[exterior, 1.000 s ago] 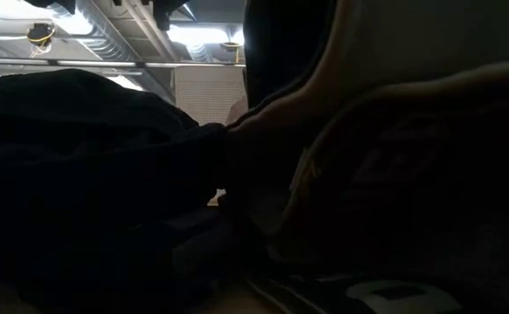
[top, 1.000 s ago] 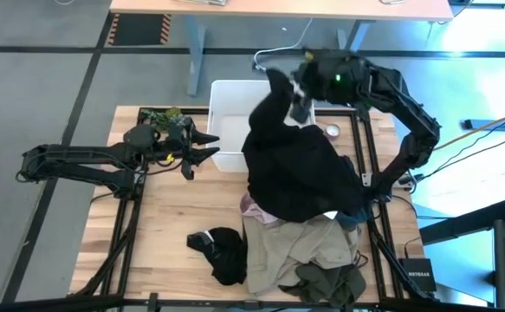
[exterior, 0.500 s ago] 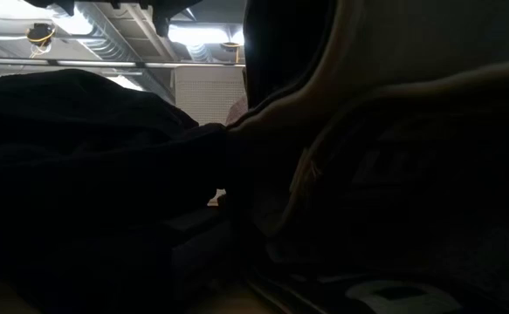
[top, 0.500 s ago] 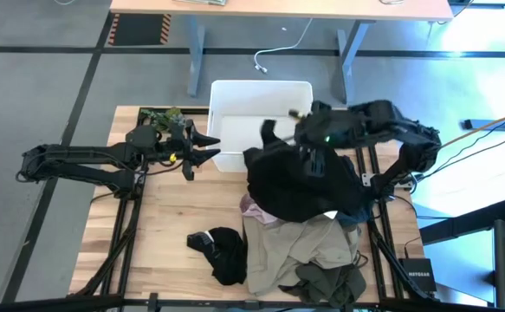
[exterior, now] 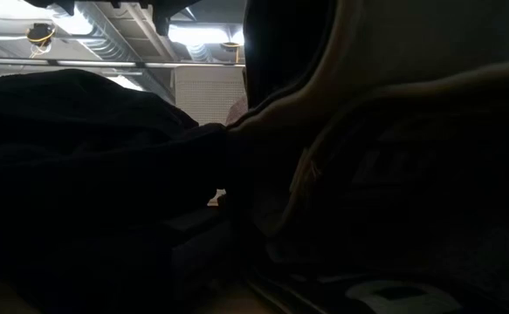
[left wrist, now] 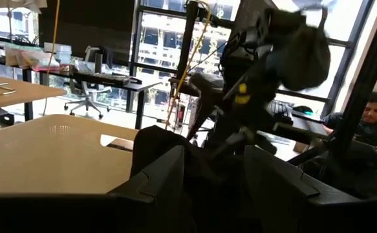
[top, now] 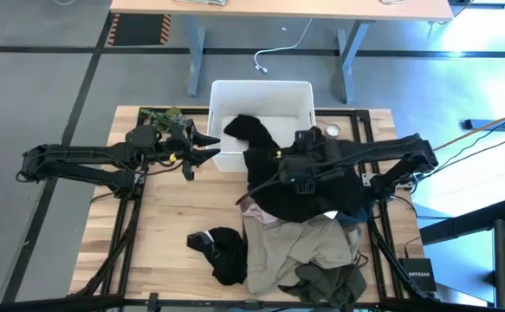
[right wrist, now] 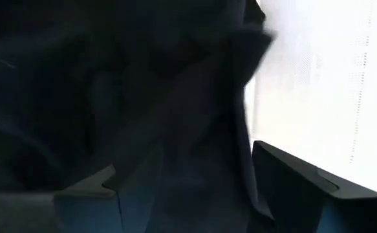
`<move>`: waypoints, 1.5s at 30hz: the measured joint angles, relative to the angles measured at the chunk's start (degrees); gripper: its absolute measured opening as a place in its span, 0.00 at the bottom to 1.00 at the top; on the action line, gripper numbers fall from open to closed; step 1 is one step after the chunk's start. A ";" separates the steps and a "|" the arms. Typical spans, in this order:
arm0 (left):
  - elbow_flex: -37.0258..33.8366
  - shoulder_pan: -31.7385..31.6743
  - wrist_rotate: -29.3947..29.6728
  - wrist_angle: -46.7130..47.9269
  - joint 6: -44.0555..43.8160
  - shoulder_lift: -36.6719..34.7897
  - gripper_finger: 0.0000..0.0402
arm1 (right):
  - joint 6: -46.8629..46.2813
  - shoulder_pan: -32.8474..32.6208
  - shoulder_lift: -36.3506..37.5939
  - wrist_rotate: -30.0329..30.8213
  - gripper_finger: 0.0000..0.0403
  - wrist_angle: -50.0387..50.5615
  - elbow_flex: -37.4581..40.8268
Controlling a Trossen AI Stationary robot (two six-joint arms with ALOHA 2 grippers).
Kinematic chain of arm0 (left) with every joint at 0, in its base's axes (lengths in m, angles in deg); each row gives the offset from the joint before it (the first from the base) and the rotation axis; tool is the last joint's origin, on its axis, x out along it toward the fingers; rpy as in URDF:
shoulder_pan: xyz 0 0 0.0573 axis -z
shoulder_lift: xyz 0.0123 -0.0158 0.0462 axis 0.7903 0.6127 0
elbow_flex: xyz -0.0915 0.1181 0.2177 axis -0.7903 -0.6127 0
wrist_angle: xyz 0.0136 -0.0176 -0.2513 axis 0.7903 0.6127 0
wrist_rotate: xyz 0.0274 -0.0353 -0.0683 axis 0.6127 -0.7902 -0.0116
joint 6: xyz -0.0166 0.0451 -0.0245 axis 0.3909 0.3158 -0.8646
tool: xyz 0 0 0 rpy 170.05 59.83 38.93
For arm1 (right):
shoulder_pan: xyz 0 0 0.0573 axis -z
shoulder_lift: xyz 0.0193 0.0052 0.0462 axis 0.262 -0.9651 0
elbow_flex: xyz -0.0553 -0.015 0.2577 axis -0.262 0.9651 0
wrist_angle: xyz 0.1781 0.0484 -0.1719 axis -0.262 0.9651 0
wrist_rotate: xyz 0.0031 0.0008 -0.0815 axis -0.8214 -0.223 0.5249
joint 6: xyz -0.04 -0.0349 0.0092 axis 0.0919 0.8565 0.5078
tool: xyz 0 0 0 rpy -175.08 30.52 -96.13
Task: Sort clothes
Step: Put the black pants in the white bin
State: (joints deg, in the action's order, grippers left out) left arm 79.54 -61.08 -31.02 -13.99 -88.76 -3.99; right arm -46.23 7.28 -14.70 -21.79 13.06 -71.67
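Setting: wooden table on a dark frame, grey floor around it, a desk beyond the far edge.
High view, bin: white bin stands at the table's far edge; one end of the black garment hangs over its near wall into it, while the bulk lies on the table just beside the bin.
High view, pile: pale pink cloth peeks from under the black garment; beige khaki garment spreads nearer the front, dark olive piece at the front edge, a small black piece apart on the bare wood.
High view, right gripper: right gripper is low over the black garment; whether it grips cannot be told from above.
High view, left gripper: left gripper waits beside the bin's left wall, fingers spread, holding nothing; a green mottled lump lies behind it.
Low view: dark cloth fills nearly everything; only ceiling lights show above it.
Left wrist view: fingers apart, the bin wall and the right arm over black cloth beyond; a person sits in the room behind.
Right wrist view: fingers stand part open over dark cloth, which fills the space between them.
Risk: most of the garment's weight appears to lie outside the bin, so the draped end may slide back out; a fresh grasp could also snag the pink cloth underneath.
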 joint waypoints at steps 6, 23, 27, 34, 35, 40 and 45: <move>0.00 -0.09 0.02 -0.04 0.14 0.00 0.39 | 0.62 0.05 -0.02 3.34 0.60 -5.65 6.09; 0.00 -0.09 0.01 -0.33 0.62 -0.02 0.39 | 2.17 -0.01 1.37 4.56 0.05 -4.83 -2.25; 0.00 -0.09 0.00 -0.74 0.62 -0.02 0.39 | 3.47 0.01 2.08 6.08 0.02 -4.47 -11.36; 0.00 -0.09 0.00 -1.05 0.62 -0.02 0.39 | 11.34 0.05 2.27 16.53 0.04 -10.48 -29.35; 0.00 -0.09 0.02 -1.07 0.62 -0.02 0.39 | 13.60 0.09 2.27 17.46 0.04 -12.57 -31.54; 0.00 -0.09 0.02 -1.15 0.62 -0.02 0.39 | 24.70 1.95 2.32 17.91 0.03 -28.53 -39.72; 0.00 -0.09 0.02 -1.15 0.73 -0.02 0.39 | 34.38 7.28 2.29 12.73 0.05 -44.95 -41.52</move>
State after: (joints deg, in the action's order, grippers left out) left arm 79.54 -61.16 -31.00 -15.14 -88.04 -4.01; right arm -11.85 14.56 -12.40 -9.06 -31.89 -113.19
